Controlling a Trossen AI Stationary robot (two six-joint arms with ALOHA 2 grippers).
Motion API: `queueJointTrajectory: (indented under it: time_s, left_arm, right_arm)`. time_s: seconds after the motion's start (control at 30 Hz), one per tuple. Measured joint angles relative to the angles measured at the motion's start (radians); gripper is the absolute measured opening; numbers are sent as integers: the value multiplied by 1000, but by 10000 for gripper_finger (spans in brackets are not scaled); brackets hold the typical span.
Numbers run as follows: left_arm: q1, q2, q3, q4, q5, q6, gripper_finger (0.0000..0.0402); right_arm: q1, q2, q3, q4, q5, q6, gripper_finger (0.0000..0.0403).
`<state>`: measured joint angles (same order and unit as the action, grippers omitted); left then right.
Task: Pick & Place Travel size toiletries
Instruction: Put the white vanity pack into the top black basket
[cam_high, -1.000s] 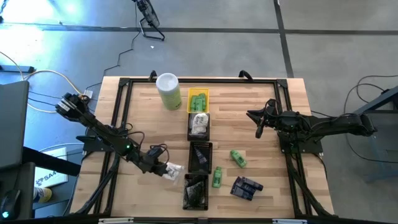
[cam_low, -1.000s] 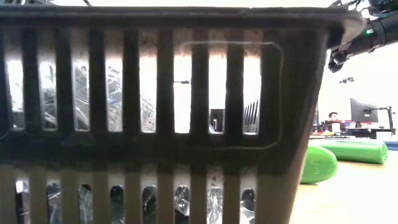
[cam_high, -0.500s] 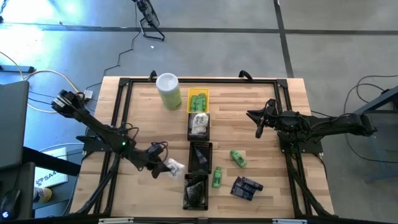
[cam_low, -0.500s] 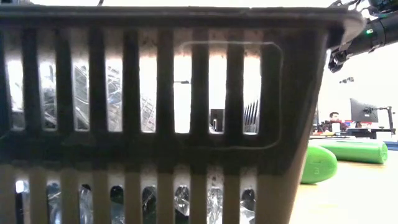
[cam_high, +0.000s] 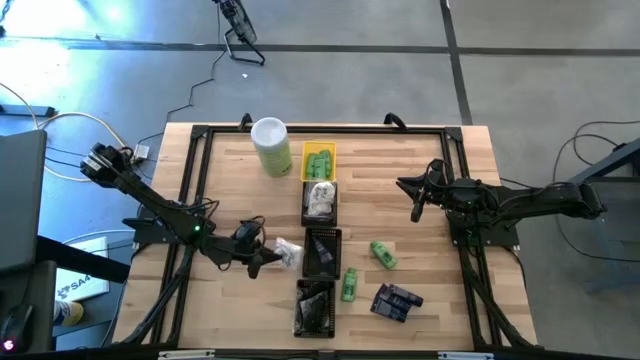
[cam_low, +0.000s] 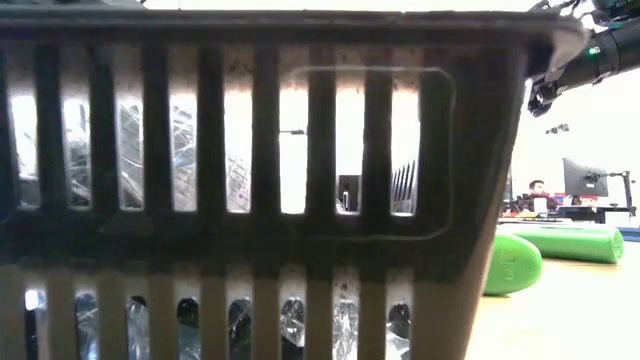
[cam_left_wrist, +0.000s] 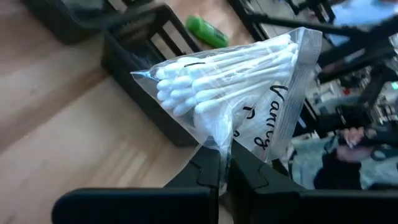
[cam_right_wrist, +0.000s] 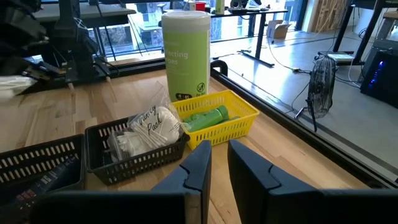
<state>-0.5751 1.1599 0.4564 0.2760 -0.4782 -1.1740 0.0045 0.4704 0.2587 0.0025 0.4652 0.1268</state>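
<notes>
My arms are dark, slim, jointed links on black frame mounts. A small green light glows on my left arm (cam_high: 197, 231). Black cable loops sit near both wrists. My right gripper (cam_right_wrist: 216, 163) has flat, matte dark fingers.

Even overhead light falls on my table (cam_high: 420, 180), with glare on the grey floor (cam_high: 110, 20) at the top left. At table height a black basket (cam_low: 250, 200) sits backlit and blurred against bright windows. My left wrist's background smears; the swab bag (cam_left_wrist: 236, 81) gleams.
</notes>
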Motion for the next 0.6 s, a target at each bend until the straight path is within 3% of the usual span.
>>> queueJointTrajectory:
  time_s: [0.6]
  left_arm:
    - [309, 0, 1, 109, 23, 322, 3]
  right_arm:
    - [0, 0, 0, 0, 0, 0, 46]
